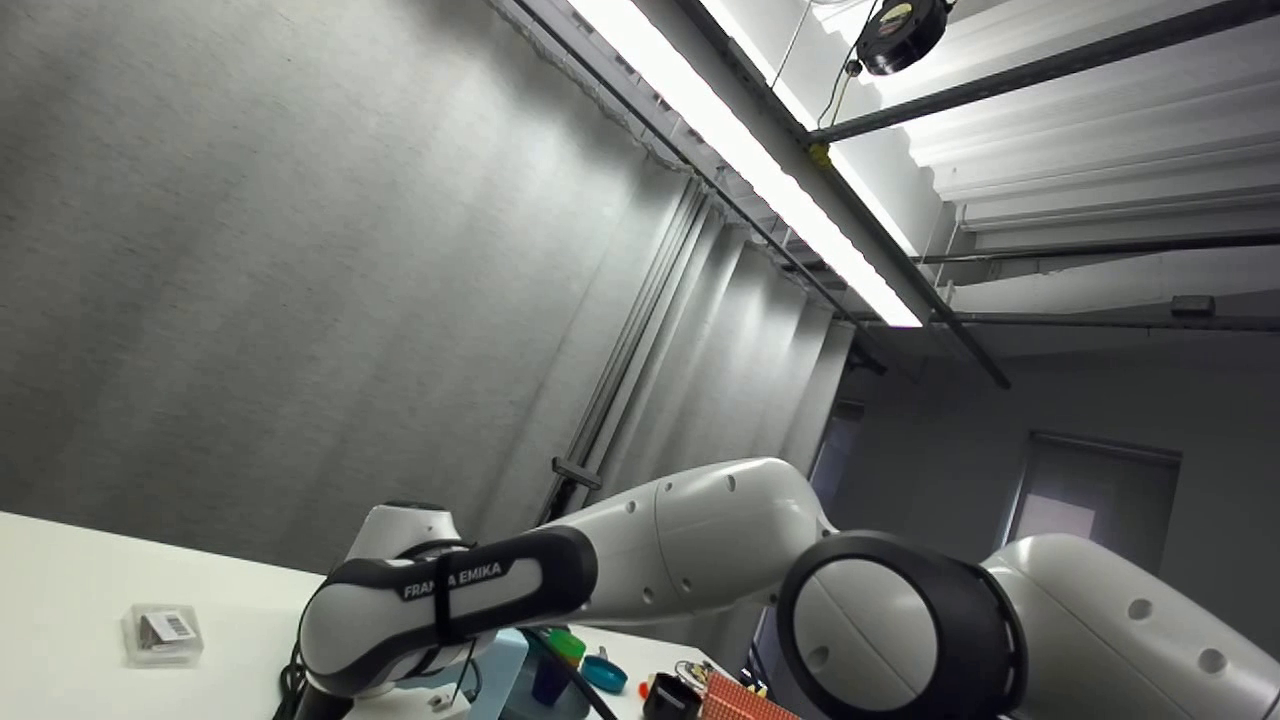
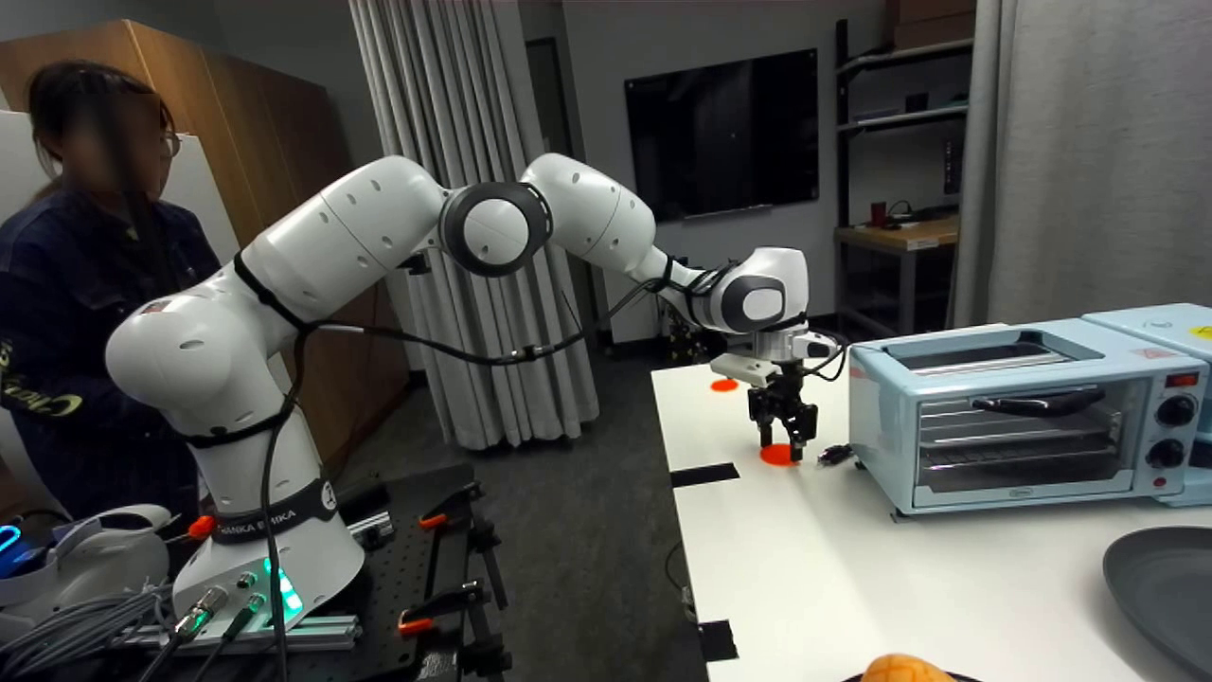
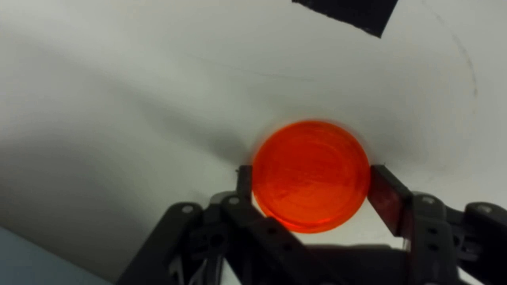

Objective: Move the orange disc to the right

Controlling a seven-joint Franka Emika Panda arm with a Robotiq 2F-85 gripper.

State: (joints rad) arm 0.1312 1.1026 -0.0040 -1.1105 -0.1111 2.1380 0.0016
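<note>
Fingers [image 3: 388, 200] gripping the orange disc [image 3: 311, 176] at opposite sides, probably at its widest to stop twisting | disc seemingly on the worktop [image 2: 833, 568], near its robot-side edge, between black tape [image 2: 705, 475] and toaster oven [image 2: 1027, 417] | hold likely readies the rightward move

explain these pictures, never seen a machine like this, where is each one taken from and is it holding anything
The white machine is a robot arm ending in a black claw. The two wide pictures come from cameras outside the robot; the close-up comes from its wrist. There, an orange disc sits between the claw's fingers, which seem to touch its edges; whether they grip it, I can't tell. On the white table, an exterior view also shows a second orange circle, a light blue toaster oven and a dark plate.
</note>
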